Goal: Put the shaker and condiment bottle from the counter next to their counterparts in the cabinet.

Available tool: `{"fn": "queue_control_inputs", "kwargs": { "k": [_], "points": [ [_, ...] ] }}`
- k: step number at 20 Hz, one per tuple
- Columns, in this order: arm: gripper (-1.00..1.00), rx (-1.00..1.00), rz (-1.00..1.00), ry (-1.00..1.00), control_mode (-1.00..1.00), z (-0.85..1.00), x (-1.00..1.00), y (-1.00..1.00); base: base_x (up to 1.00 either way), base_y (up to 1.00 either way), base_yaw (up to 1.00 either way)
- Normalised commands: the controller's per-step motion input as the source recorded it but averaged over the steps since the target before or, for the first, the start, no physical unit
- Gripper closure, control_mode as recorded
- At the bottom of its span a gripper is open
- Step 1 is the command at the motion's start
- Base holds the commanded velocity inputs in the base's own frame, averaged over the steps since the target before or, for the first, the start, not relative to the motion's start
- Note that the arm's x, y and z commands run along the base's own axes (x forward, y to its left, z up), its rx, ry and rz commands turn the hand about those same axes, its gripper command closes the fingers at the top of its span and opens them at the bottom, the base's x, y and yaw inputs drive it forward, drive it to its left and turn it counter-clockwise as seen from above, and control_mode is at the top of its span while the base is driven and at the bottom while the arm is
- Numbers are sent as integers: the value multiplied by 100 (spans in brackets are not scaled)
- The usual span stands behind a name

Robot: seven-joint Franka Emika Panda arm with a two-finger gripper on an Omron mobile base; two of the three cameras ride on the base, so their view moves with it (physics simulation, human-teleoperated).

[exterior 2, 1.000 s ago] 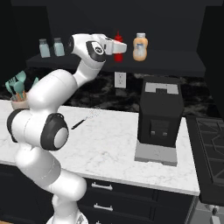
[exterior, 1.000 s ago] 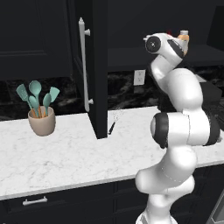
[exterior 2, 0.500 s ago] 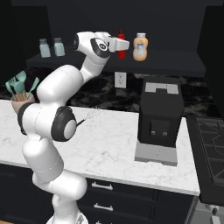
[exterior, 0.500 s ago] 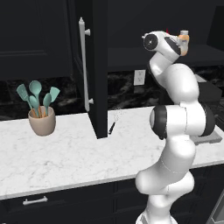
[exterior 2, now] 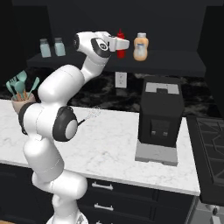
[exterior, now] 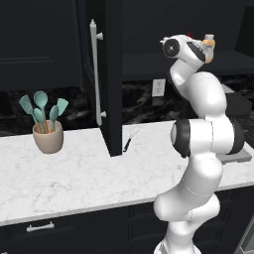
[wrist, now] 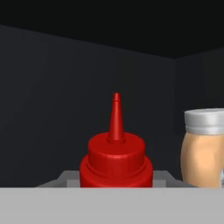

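Up on the dark cabinet shelf [exterior 2: 175,65] we see our gripper [exterior 2: 121,48] pinching the red bottle [exterior 2: 120,40], which sits squarely between the fingers, nozzle upright. Just beside it on the shelf stands the orange bottle [exterior 2: 140,47], close but not touching.
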Motion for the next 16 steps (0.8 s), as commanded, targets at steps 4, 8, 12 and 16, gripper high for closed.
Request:
{"fn": "queue_control_inputs", "kwargs": {
  "k": [4, 8, 12, 16],
  "points": [
    [100, 0, 0, 0, -100, -13, 47, -24, 0, 0, 0],
    [100, 0, 0, 0, -100, -15, 51, -28, 0, 0, 0],
    [100, 0, 0, 0, -100, -13, 30, -40, 0, 0, 0],
    [100, 0, 0, 0, -100, -3, 28, -47, 0, 0, 0]
  ]
}}
